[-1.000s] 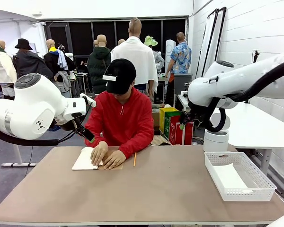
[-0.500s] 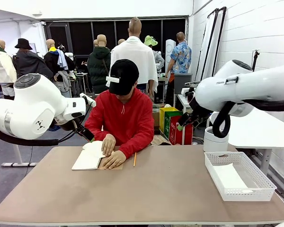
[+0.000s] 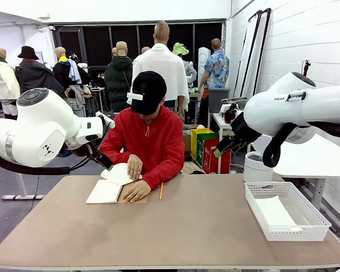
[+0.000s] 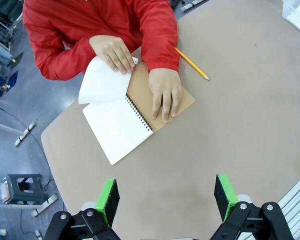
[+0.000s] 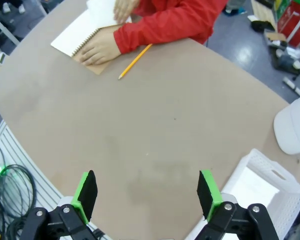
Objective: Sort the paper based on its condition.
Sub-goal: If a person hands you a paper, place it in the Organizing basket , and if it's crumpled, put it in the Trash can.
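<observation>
across the brown table (image 3: 204,226), well beyond both spread, empty grippers' fingers, a person's hand (image 4: 112,52) lifts a thin white sheet of paper (image 4: 104,82) from the spiral notebook (image 4: 125,122); sorting seems barely begun, though the white mesh basket (image 3: 306,212) holds paper.

Robotics lab, white robot arm (image 3: 39,127) at a work table (image 3: 187,226), bare white block wall (image 3: 311,39)
</observation>
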Robot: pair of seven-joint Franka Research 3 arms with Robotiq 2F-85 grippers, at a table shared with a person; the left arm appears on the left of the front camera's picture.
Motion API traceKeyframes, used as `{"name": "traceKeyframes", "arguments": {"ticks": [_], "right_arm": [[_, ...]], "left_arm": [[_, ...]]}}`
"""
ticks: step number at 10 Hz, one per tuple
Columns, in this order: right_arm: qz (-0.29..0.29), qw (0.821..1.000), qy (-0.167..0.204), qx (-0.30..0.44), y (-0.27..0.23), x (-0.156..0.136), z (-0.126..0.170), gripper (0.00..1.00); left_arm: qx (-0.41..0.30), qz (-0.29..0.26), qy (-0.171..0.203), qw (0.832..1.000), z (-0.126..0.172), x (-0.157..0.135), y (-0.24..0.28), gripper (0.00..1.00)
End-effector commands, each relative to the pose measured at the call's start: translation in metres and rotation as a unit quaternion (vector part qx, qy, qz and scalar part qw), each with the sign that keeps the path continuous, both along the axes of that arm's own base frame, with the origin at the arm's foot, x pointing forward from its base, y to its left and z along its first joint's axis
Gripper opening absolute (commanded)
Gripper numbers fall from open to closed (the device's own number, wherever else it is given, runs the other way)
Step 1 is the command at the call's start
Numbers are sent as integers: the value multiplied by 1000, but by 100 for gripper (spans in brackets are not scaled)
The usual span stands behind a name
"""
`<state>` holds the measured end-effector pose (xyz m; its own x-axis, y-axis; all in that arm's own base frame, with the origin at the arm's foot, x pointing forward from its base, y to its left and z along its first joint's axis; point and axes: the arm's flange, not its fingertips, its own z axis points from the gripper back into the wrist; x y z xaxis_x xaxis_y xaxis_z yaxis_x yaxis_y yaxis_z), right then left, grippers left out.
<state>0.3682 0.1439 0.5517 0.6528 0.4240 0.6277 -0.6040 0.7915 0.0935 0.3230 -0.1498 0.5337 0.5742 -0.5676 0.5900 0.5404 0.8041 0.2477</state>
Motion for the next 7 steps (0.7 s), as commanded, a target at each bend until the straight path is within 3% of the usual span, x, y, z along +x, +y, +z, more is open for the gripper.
{"name": "traceKeyframes", "arguments": {"ticks": [1, 7], "right_arm": [[-3, 1000, 2, -1, -1, 1, -2, 100], [-3, 1000, 2, -1, -1, 1, -2, 100]], "left_arm": [[1, 0, -1, 1000, 0, 0, 0, 100], [1, 0, -1, 1000, 0, 0, 0, 100]]}}
